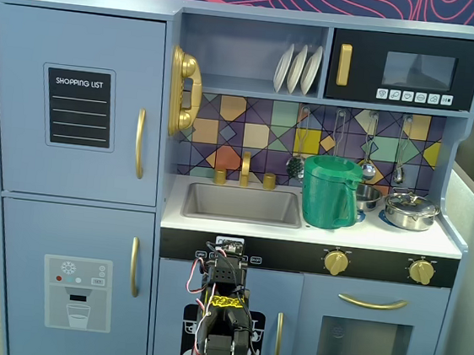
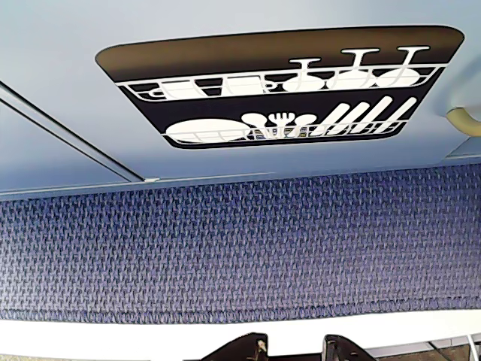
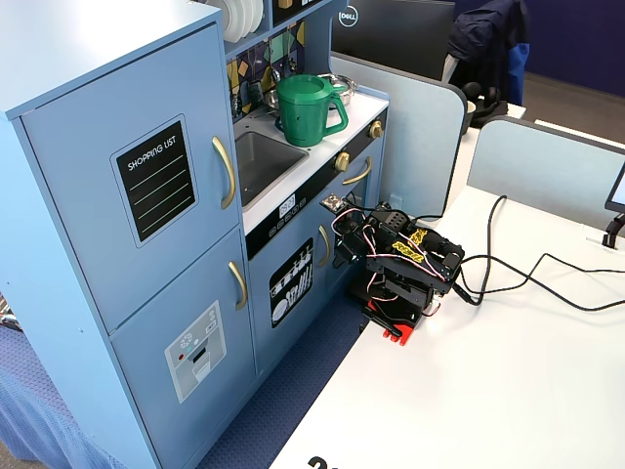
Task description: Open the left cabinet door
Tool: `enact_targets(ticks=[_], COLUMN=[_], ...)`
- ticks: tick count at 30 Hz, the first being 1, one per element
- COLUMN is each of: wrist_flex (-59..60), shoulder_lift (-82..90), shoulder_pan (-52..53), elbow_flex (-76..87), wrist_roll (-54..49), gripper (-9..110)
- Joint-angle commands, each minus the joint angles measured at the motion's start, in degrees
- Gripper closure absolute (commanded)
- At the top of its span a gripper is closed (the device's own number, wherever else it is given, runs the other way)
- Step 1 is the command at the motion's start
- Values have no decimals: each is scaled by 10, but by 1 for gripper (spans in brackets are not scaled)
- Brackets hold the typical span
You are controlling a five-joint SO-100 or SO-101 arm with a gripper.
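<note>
Gripper (image 3: 342, 256) low by dishwasher panel (image 3: 291, 283), prob. well apart from left cabinet door (image 3: 137, 176).

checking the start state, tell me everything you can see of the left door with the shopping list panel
The left door is a large light blue-grey rectangle, seemingly painted wood, at the toy kitchen's upper left. It carries a black chalkboard panel reading SHOPPING LIST with ruled lines, and a curved vertical gold handle near its right edge. It sits closed, flush with the frame. Nothing touches it; the arm is folded low, by the dishwasher door.
</note>
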Motion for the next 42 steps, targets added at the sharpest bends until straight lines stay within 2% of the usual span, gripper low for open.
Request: enact_targets(ticks=[1,11,15,23,32,42], wrist_flex=[103,105,91,-86,-235,-375], shoulder_lift=[-3,-3,-4,-4,-4,-4], shoulder_pan=[40,41,47,78,35,27], elbow_flex=[8,8,7,-18,-91,-157], wrist_roll=[12,-11,-1,-53,18,3], gripper=[101,101,96,91,91,91])
